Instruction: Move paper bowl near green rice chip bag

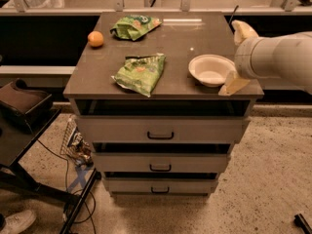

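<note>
On the right-hand part of the tabletop (181,44), close to the front corner, sits the paper bowl (211,69), upright and empty, well apart from the green rice chip bag (135,26), which lies near the back edge on the left half. Between the two, nearer the front, lies a larger pale green snack bag (140,73), and an orange (95,38) rests near the far left corner. The main risk is judged to be the bowl itself: light and shallow, it could skid or tip off the nearby front edge if a finger presses on its rim before the grasp closes, or slip out if only the thin rim is pinched. A low carry toward the back left could also clip the pale green bag and drag it along. Setting the bowl down too far left might nudge the rice chip bag or the orange. The gripper (236,58) hangs at the bowl's right side with its fingers (234,85) spread wide, one beyond the rim toward the back and one at the front, low by the tabletop just beside the bowl. It grasps nothing; whether the front finger touches the rim cannot be told.
</note>
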